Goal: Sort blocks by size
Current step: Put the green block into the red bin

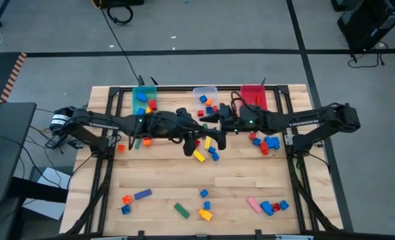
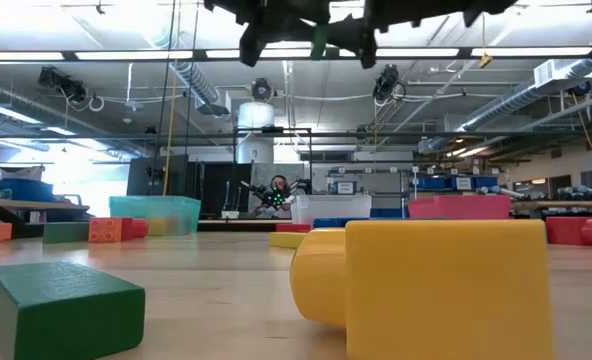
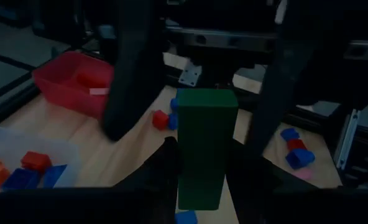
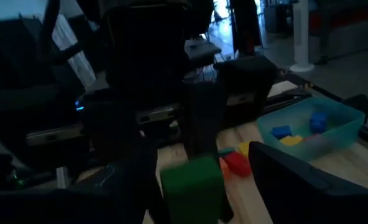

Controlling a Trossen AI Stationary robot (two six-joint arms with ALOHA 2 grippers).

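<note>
A long green block (image 3: 206,143) is held high over the middle of the table, in front of the bins; the low view shows it at its top edge (image 2: 319,42). My left gripper (image 1: 197,128) comes in from the table's left and is shut on the block. My right gripper (image 1: 215,122) comes in from the table's right and is open. Its two fingers (image 3: 129,68) stand on either side of the block's free end (image 4: 193,183), with a gap on each side. Other blocks lie loose on the table (image 1: 164,167). My left gripper pinches the green block's other end (image 3: 199,190) between its two fingers, on its two long sides. The fingers come roughly level from the table's left and lie across the block. The block sticks out crosswise from between the fingers, lifted well clear of the table.
A teal bin (image 1: 144,99), a clear bin (image 1: 205,97) and a red bin (image 1: 253,95) stand along the far edge, each with blocks inside. Loose blocks lie mid-table (image 1: 199,156), at the right (image 1: 269,143) and along the near edge (image 1: 181,211).
</note>
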